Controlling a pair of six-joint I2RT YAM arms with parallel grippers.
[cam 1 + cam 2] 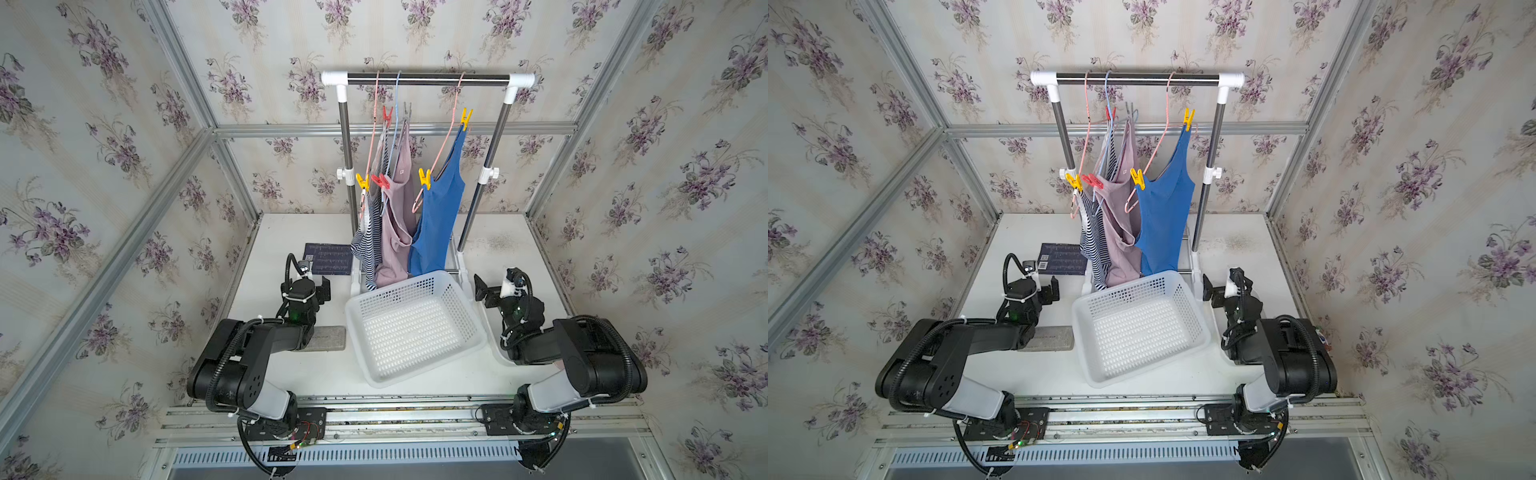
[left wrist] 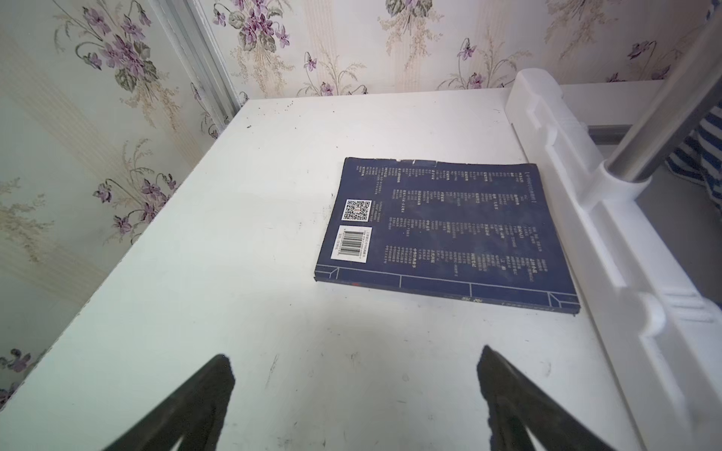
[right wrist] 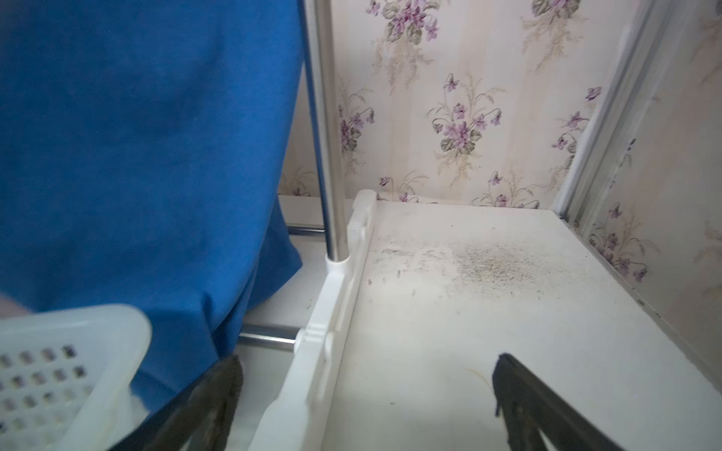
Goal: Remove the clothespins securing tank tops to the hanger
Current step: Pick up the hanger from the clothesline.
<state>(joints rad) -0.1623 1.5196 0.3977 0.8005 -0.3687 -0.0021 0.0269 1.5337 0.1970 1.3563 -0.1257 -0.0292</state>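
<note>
Both jaws spread wide & empty, low near table; clothespins [image 1: 424, 178] clipped well above & fwd under rack rail [image 1: 428, 79], prongs up, so left gripper [image 1: 323, 287] nearer striped top [image 1: 365, 241] pins, right gripper [image 1: 482, 287] nearer blue top [image 1: 440, 220] pins.

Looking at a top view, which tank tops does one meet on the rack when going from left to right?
striped tank top → pink-mauve tank top → blue tank top
</note>
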